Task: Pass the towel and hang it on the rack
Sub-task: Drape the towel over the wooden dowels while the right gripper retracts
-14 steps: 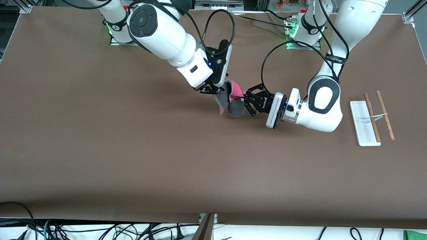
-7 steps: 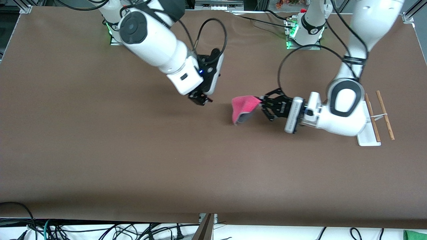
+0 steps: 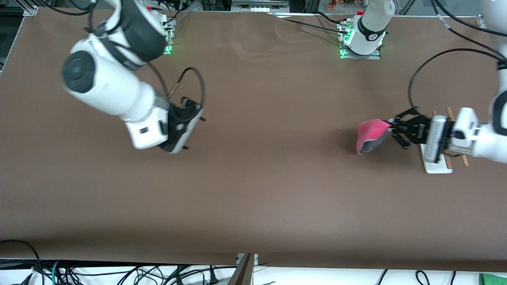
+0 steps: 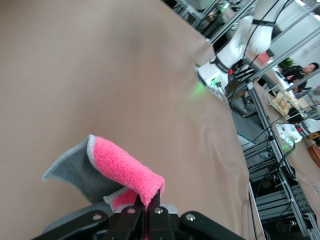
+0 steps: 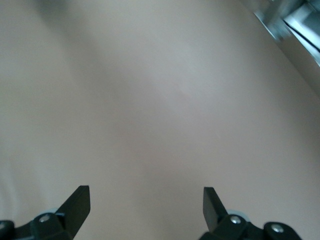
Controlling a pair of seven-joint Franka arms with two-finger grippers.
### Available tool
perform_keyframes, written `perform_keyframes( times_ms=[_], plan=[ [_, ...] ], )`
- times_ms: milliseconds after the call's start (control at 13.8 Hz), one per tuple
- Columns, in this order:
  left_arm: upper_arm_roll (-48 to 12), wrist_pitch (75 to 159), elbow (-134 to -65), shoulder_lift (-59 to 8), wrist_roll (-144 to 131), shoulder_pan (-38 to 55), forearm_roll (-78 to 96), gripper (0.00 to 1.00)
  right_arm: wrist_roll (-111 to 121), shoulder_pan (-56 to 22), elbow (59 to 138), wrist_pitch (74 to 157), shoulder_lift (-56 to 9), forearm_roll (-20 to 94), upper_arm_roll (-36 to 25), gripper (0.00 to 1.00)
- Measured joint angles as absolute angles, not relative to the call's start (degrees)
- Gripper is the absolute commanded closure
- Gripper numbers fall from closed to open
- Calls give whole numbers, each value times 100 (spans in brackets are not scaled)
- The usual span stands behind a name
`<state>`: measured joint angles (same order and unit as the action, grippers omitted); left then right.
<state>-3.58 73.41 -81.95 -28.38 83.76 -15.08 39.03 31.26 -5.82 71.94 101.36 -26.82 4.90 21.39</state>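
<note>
My left gripper (image 3: pixel 391 126) is shut on a corner of the towel (image 3: pixel 370 135), pink on one face and grey on the other, and holds it up in the air beside the rack (image 3: pixel 435 166). The left wrist view shows the towel (image 4: pixel 117 170) hanging from the closed fingertips (image 4: pixel 148 206). The rack's white base and two wooden rods lie at the left arm's end of the table, largely covered by the left hand. My right gripper (image 3: pixel 194 132) is open and empty over bare table toward the right arm's end; in the right wrist view (image 5: pixel 146 199) its jaws stand wide apart.
The brown table cover (image 3: pixel 253 190) spans the whole view. The arm bases (image 3: pixel 360 35) stand along the edge farthest from the front camera. Cables and a green cloth scrap (image 3: pixel 492 279) lie below the table's near edge.
The right gripper let go of the towel and drew back toward the right arm's end. The left gripper carried the towel from the table's middle to beside the rack.
</note>
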Motion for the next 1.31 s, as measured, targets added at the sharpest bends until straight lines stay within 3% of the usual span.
perform_keyframes(
  times_ms=[218, 582, 1236, 1309],
  plan=[
    [-343, 7320, -8083, -2897, 8376, -2332, 3526, 100, 3061, -412, 7263, 9513, -2515, 669, 1371, 0],
    [-342, 7294, -7700, -3149, 8385, -3410, 2880, 100, 1335, -249, 7406, 8376, -1997, 759, 744, 0],
    [-346, 7395, -7618, -3668, 9292, -4008, 1979, 100, 925, 69, 7518, 7914, -1224, -758, 428, 0],
    [-345, 7470, -7617, -3689, 9399, -4069, 1964, 95, 923, 91, 7531, 7803, -1206, -758, 414, 0]
  ],
)
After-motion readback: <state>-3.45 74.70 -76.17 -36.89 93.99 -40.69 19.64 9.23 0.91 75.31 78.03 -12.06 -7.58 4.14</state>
